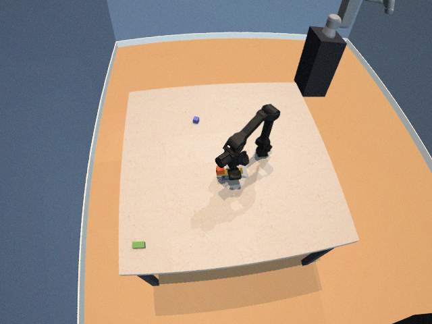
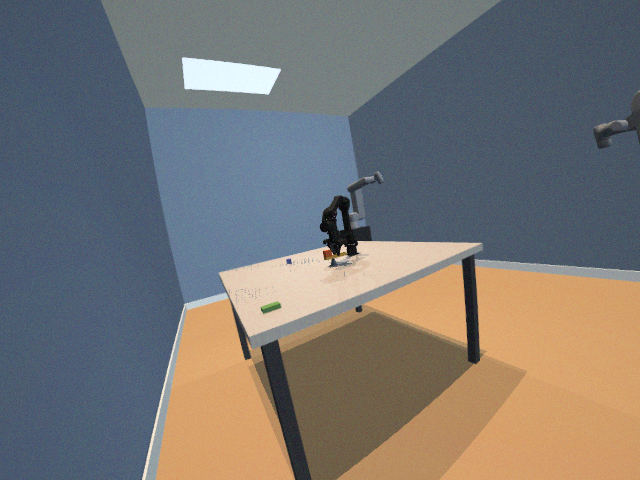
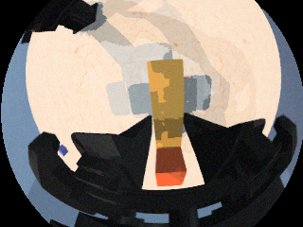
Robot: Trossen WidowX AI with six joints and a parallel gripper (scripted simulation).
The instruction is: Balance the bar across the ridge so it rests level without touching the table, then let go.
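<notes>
The yellow bar lies across the blue-grey ridge, raised above the table, and looks about level. A red-orange block sits on one end of the bar. My gripper is over the bar, with one finger on each side of it. The fingers are slightly open, very close to the bar's sides. In the top view the arm hides the bar's middle and part of the ridge.
A small blue cube lies on the table toward the back left. A green block lies near the front left corner. A grey arm on a dark pedestal stands beyond the table's back right corner.
</notes>
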